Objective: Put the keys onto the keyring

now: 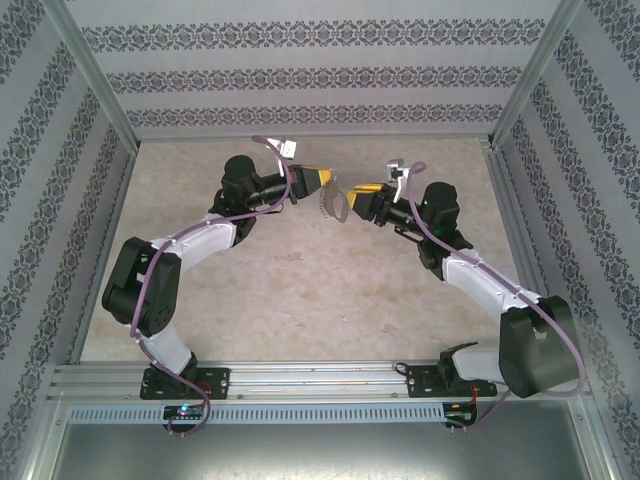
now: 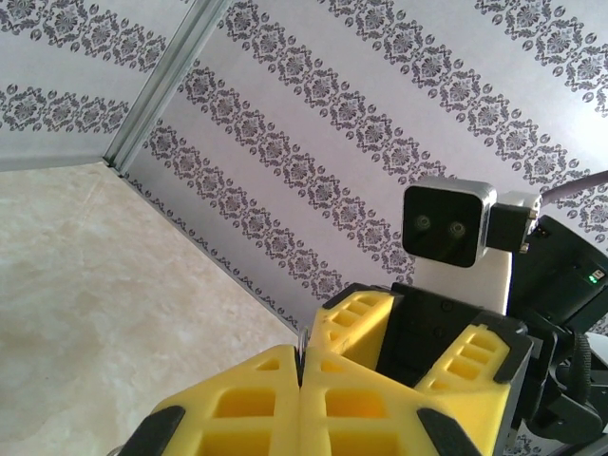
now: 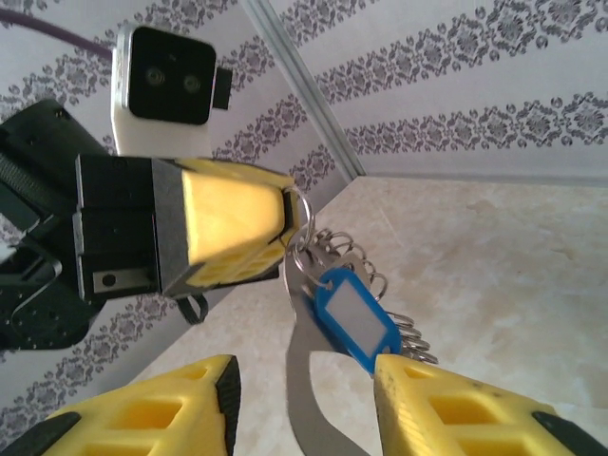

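1. Left gripper (image 3: 283, 220), with two yellow foam-padded fingers: the jaws are pressed fully together and pinch the top of the keyring at their tips. It is raised above the table and points toward the right gripper.
2. Right gripper (image 3: 304, 372), with the same yellow padding: the jaws stand parted with a moderate gap and clamp nothing. It faces the left gripper, tips close together, over the far middle of the table.
3. Grey oval metal keyring (image 3: 296, 399): it hangs in the air from the left gripper's fingertips. Its lower length drops between the right gripper's fingers, with no contact visible on either side. From the top camera it appears as a pale loop (image 1: 335, 204) between the two grippers.
4. Row of small metal split rings: they bunch just behind the tag and trail down along the keyring.
5. Bright-blue rectangular plastic key tag (image 3: 356, 325), with a white label window: it hangs against the keyring just below the left gripper's tips, tilted. Its lower corner is just beside the right gripper's right finger, and contact cannot be told. The silver key is too small to make out.
6. Beige marbled table (image 1: 300, 300): bare beneath the hanging keyring.
7. Grey patterned enclosure walls (image 1: 300, 80): they stand on three sides.
8. White-and-black wrist camera (image 2: 446, 224): mounted above the right gripper's fingers.
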